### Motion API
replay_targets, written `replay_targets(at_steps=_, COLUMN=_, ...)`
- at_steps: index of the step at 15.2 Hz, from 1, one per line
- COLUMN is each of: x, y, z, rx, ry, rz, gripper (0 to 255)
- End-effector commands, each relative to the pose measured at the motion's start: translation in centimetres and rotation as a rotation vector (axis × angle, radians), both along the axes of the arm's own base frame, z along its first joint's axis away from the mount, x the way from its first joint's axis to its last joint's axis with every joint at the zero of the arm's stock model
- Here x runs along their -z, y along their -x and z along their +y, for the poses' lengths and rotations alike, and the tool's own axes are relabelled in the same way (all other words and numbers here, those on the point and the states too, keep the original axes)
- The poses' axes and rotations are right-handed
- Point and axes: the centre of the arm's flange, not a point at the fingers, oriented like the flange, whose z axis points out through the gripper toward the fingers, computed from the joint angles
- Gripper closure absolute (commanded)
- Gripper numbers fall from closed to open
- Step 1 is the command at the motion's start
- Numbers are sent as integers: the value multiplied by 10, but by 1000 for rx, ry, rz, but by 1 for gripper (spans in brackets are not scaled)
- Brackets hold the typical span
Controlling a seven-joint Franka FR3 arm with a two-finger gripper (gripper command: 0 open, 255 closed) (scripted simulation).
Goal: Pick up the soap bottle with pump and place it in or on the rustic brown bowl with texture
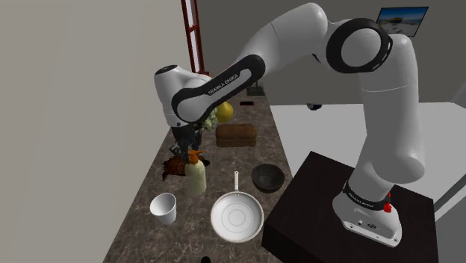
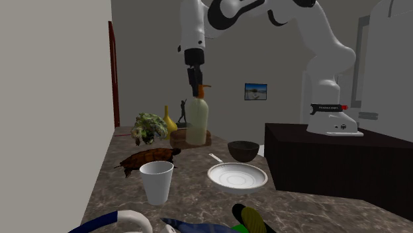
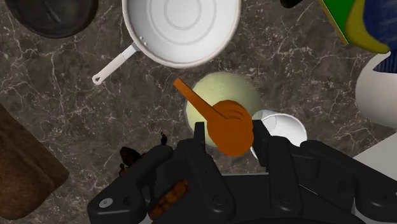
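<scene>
The gripper (image 3: pixel 230 130) is closed down narrow on the orange pump head of the soap bottle (image 3: pixel 219 95), fingers pinching both sides (looks like a proper grip). The bottle is upright mid-countertop (image 1: pixel 142 224), toward the wall edge, with the dark bowl (image 1: pixel 267 177) well apart by the opposite edge.

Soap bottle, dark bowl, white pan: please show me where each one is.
soap bottle (image 1: pixel 195 179), shoulder view, on its pale body.
dark bowl (image 1: pixel 267 176), shoulder view, on its inner wall.
white pan (image 1: pixel 237 217), shoulder view, on its flat bottom.
</scene>
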Motion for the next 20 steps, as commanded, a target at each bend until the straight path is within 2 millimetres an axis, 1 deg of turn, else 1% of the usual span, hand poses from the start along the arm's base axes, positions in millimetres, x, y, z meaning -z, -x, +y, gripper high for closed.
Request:
replay_targets(at_steps=1, x=-5, y=12, z=-21, rx=0, ry=0, rz=0, gripper=255)
replay_targets(at_steps=20, x=-54, y=125, z=-240, rx=0, ry=0, rz=0, gripper=255)
